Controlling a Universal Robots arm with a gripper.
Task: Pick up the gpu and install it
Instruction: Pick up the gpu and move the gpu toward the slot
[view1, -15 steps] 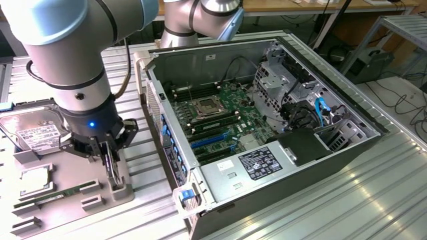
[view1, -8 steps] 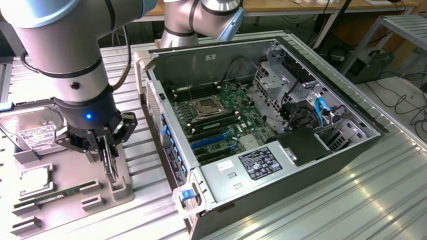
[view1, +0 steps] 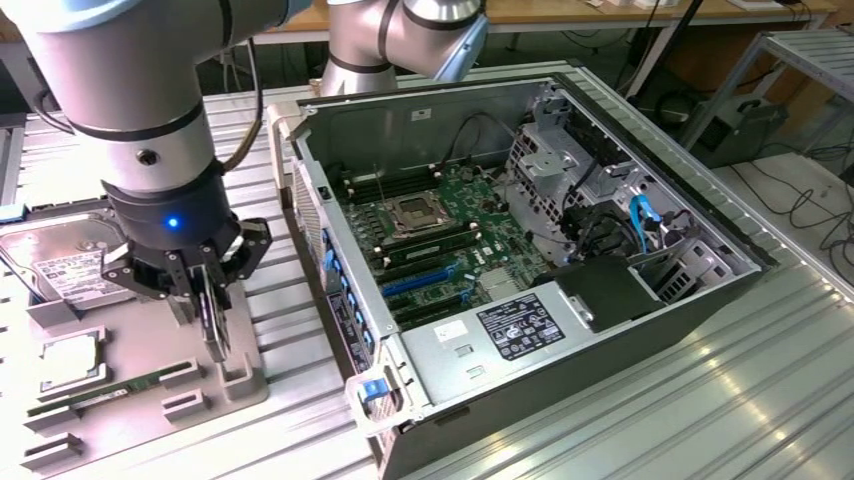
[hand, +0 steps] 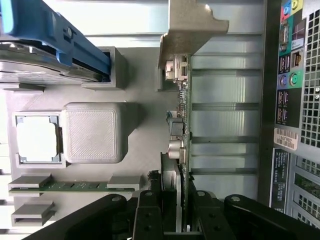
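Half remains: your black gripper (view1: 203, 300) pinches the thin black gpu card (hand: 184, 120) at the exterior view's left, outside the open metal computer case (view1: 387, 125).

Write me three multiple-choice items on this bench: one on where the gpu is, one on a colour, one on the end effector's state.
1. Where is the gpu?
A) upright at the grey tray, beside the computer case
B) plugged in inside the case
C) lying flat on the floor

2. The memory stick on the tray is:
A) red
B) green
C) yellow

3. The end effector is:
A) open, touching nothing
B) shut on the memory stick
C) shut on the gpu

Answers: 1 A, the card stands on edge at the tray, outside the case. 2 B, its board is green. 3 C, its fingers sit against both faces of the card.
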